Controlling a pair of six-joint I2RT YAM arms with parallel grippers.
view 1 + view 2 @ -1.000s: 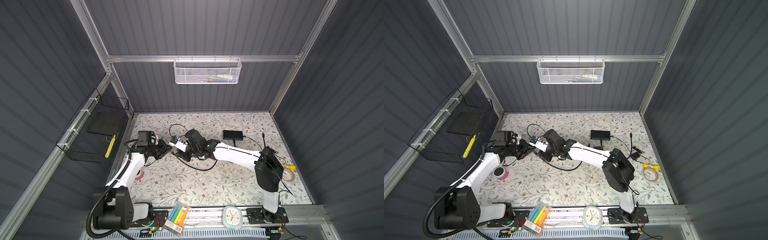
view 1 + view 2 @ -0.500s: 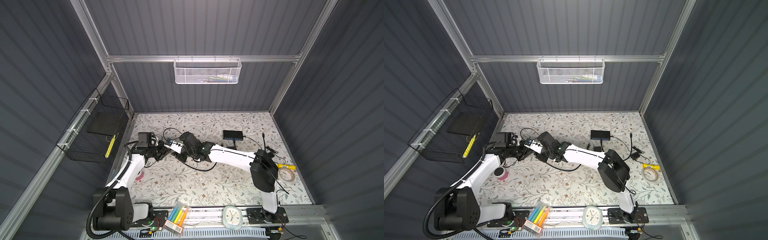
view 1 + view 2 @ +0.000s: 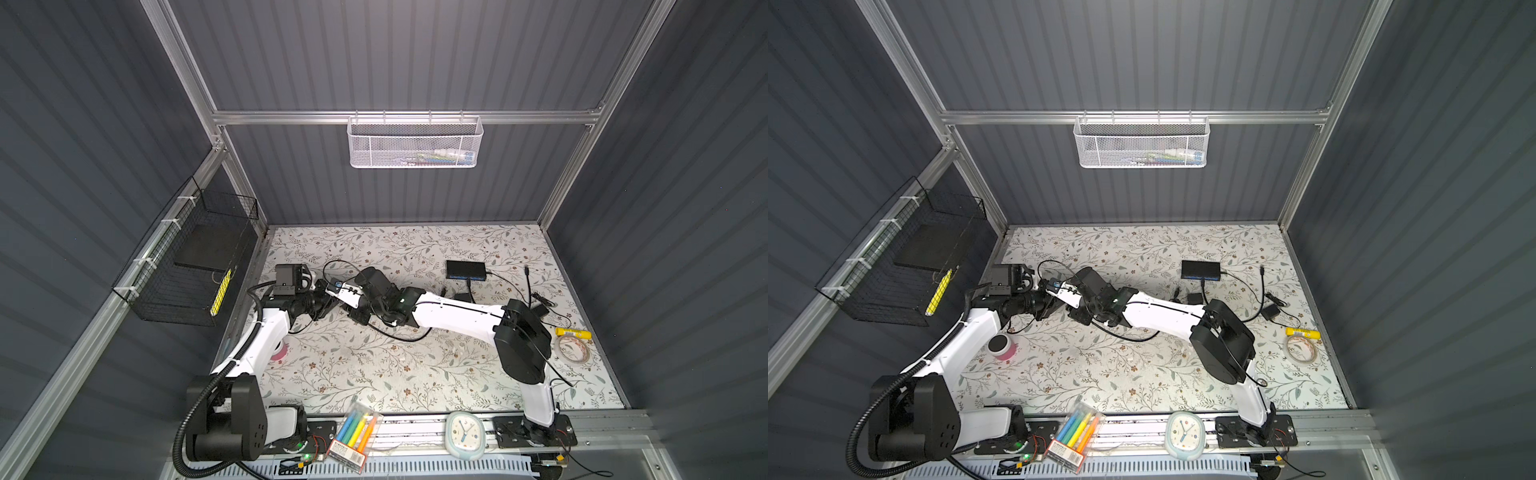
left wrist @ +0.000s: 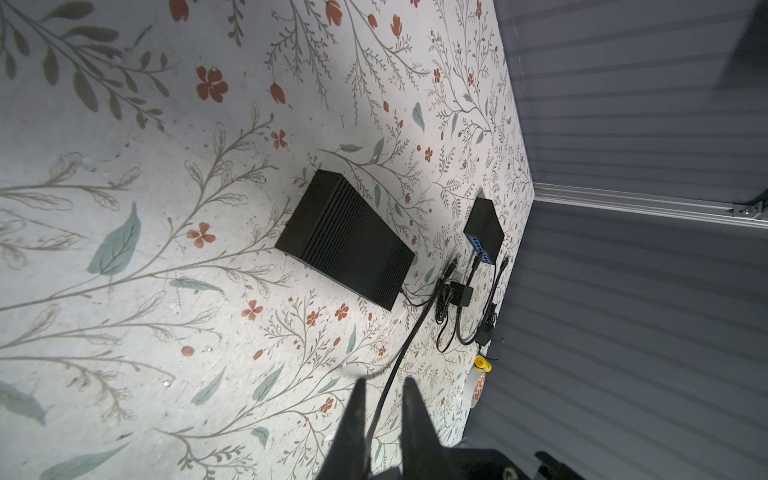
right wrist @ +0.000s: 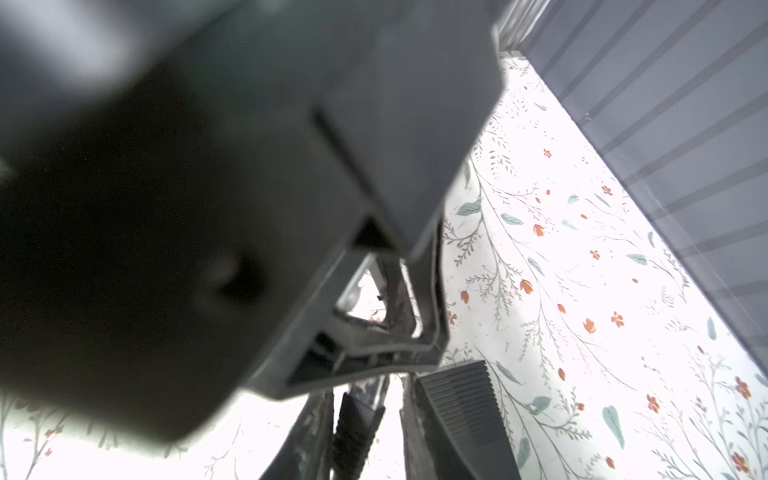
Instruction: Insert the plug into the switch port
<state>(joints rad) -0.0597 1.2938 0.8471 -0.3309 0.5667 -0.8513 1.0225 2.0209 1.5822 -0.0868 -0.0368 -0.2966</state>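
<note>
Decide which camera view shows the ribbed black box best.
The left wrist view: the ribbed black box lies whole and unobstructed there. The right wrist view catches only one ribbed end, close and partly cut off. In both top views the right arm hides most of it.

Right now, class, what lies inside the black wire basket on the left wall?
A flat black slab and a slim yellow stick; whatever lies beneath the slab is covered.
</note>
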